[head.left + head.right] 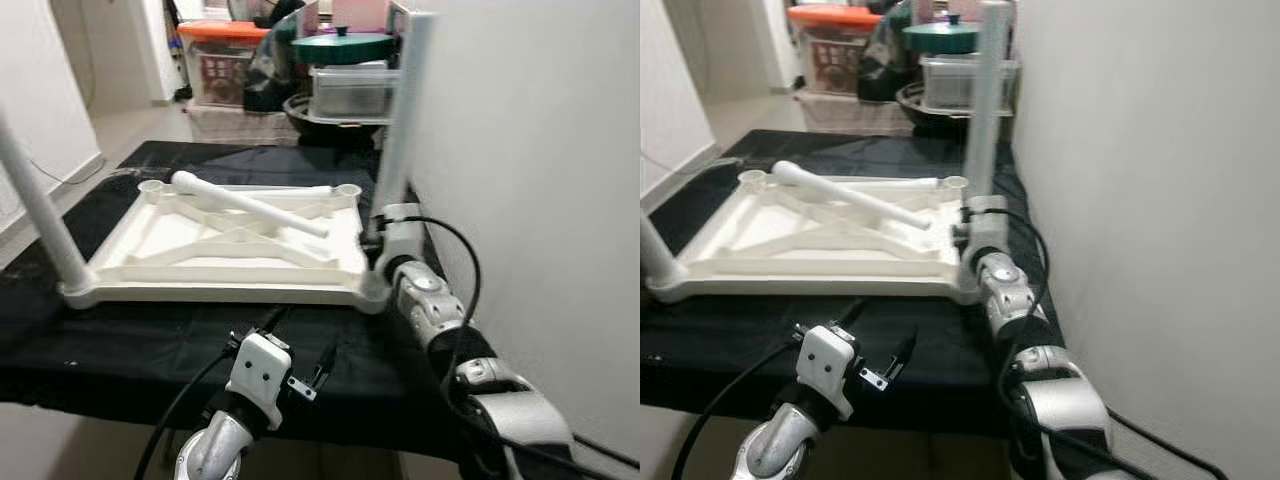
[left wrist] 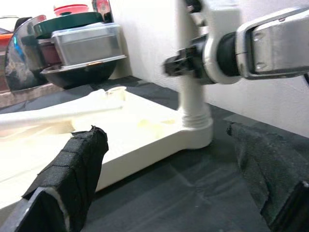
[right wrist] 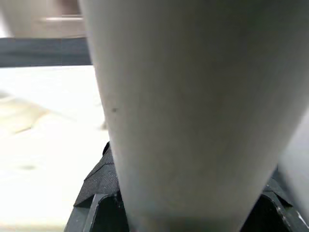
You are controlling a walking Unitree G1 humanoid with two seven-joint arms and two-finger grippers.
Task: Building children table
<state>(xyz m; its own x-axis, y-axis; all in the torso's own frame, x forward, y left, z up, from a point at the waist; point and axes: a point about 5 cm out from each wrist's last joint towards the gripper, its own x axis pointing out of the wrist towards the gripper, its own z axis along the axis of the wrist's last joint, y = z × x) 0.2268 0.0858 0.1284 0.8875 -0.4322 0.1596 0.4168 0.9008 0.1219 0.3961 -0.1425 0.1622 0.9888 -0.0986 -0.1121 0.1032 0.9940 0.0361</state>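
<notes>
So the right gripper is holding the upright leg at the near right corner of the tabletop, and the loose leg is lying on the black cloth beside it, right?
Not quite. The right gripper does hold the upright leg at the near right corner, but the loose leg lies across the upturned tabletop itself, not on the black cloth. The left eye view shows it.

We see a tabletop (image 1: 180, 365) draped in black cloth, and the white children's table top (image 1: 230, 250) lies on it upside down, just beyond our left fingers (image 2: 72, 169). Past its far edge stand storage boxes (image 1: 225, 65) and a lidded pot (image 1: 345, 50).
</notes>
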